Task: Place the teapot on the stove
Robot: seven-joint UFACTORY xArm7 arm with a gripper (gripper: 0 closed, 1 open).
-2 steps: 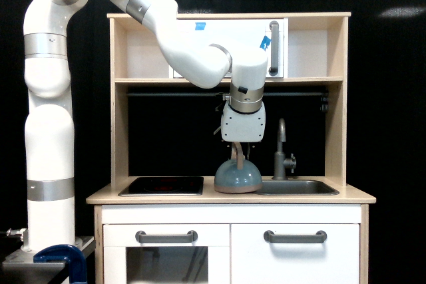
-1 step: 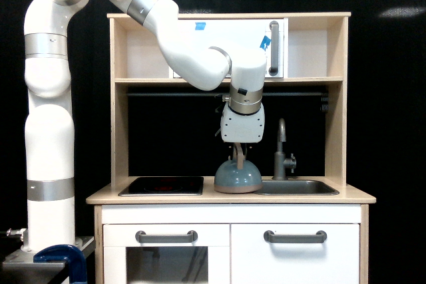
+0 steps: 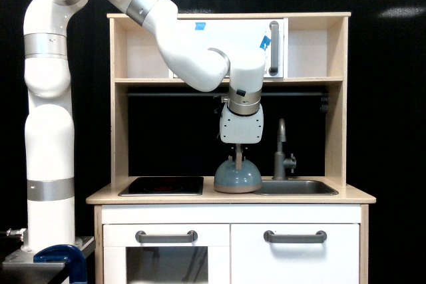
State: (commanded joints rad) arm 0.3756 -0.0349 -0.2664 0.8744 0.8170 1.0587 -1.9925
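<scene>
Sitting squat, blue-grey domed teapot (image 3: pixel 237 177), tan loop handle

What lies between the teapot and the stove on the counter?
In the exterior view, only a short bare strip of light wood counter separates the teapot from the stove.

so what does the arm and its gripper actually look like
The arm is glossy white, built of rounded tubular links with silver metallic bands at several joints. The wrist ends in a silver ring above a white boxy gripper housing with small dark fasteners, a black patch above it, and thin dark fingers below.
</scene>
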